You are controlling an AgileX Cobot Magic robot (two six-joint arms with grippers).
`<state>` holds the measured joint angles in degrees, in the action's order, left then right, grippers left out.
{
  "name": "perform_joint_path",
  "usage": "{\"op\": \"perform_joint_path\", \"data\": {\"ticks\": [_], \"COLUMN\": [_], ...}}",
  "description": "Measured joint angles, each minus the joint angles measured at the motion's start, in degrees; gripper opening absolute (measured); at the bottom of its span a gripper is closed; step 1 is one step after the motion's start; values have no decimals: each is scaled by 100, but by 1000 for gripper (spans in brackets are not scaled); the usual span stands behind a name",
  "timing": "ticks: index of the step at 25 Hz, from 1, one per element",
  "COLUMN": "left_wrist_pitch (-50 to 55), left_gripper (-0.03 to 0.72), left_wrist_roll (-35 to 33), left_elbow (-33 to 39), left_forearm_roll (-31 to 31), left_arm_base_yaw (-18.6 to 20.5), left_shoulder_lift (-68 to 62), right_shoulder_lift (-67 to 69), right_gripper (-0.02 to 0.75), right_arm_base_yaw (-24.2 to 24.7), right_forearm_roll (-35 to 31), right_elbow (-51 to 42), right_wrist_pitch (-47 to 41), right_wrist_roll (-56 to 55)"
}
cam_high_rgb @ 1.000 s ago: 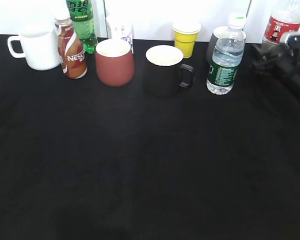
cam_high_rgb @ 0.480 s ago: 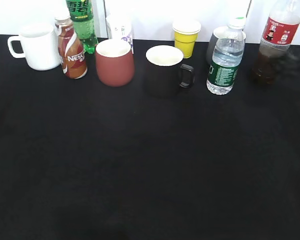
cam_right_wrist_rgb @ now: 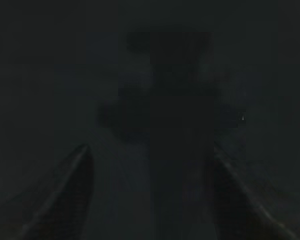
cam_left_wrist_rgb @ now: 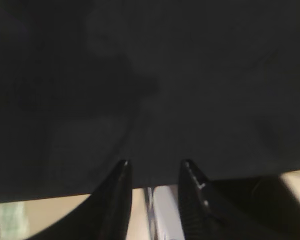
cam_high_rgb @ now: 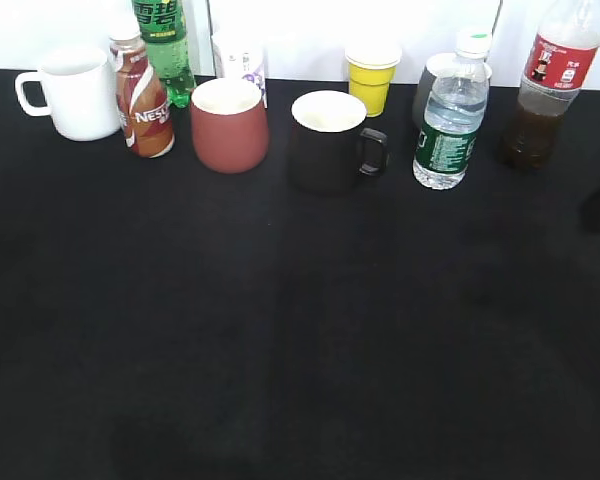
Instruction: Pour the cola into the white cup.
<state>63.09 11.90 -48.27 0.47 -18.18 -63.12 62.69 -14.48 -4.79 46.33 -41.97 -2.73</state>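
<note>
Cola bottle upright far right, white mug far left, well apart. Both pincers released, gripping nothing.

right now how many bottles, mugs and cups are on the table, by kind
Bottles: 4, namely cola, water bottle, Nestle bottle, green soda bottle.
Mugs: 3, namely white cup, brown-red mug, black mug.
Small cups: 2, namely yellow cup, printed paper cup.
Grey container behind the water bottle: 1, kind unclear.
Total: 10.
</note>
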Motion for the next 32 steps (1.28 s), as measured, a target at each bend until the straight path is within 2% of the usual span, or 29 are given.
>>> {"op": "perform_joint_path", "data": {"ticks": [2, 6, 9, 10, 12, 14, 16, 24, 32], "left_wrist_pitch": [576, 665, 665, 678, 696, 564, 150, -201, -201], "left_gripper": [245, 245, 265, 304, 437, 480, 482, 475, 460], "left_wrist_roll": [2, -142, -533, -733, -896, -907, -941, -989, -992], "left_elbow": [0, -6, 400, 640, 1045, 1306, 1662, 1864, 1864], "left_forearm_roll": [-5, -47, -155, -168, -168, -173, -173, -173, -173], "left_arm_base_yaw": [0, 0, 0, 0, 0, -6, -6, -6, -6], "left_shoulder_lift": [671, 2676, 4284, 4696, 5276, 5372, 5375, 5375, 5375], "right_shoulder_lift": [-855, -2630, -3989, -4449, -5211, -5669, -5727, -5727, -5702], "right_gripper": [510, 510, 510, 515, 571, 585, 585, 587, 587], "right_arm_base_yaw": [-18, -18, -18, -18, -27, -27, -27, -27, -27], "right_forearm_roll": [-6, 18, 333, 422, 479, 479, 539, 548, 548], "right_elbow": [0, 0, -9, -89, -478, -1013, -1450, -1750, -1750], "right_wrist_pitch": [-445, -1526, -2545, -2686, -2740, -2758, -2757, -1855, -1774], "right_wrist_roll": [12, 17, 42, 101, 165, 186, 192, 273, 340]}}
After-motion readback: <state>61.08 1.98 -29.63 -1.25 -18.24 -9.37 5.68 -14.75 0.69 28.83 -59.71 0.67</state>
